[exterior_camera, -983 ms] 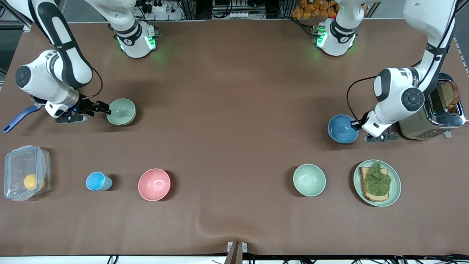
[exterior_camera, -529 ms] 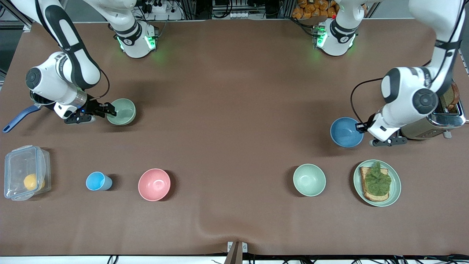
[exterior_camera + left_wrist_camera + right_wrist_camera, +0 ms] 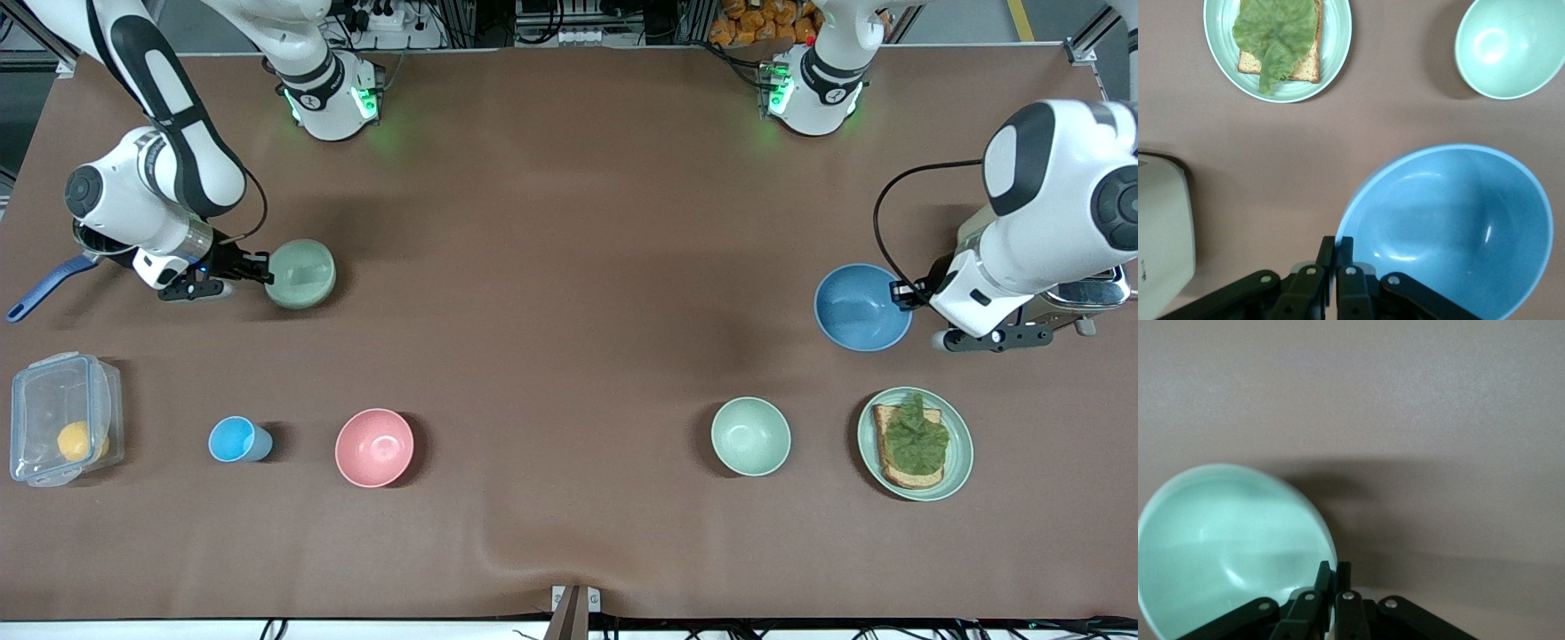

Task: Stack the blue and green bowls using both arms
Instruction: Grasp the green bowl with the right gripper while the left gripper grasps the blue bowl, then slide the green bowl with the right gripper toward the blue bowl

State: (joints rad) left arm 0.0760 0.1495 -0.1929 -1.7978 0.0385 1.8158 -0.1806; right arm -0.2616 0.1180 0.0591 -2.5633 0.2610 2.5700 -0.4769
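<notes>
Two grips: both pinch a rim.
right gripper [image 3: 252,267]: clamped on the green bowl [image 3: 301,274], tilted, at the right arm's end of the surface [image 3: 569,267].
left gripper [image 3: 907,293]: clamped on the blue bowl [image 3: 861,307], raised beside the toaster [image 3: 1080,293].
Advice: carry each level to mid-surface, nest gently.
</notes>
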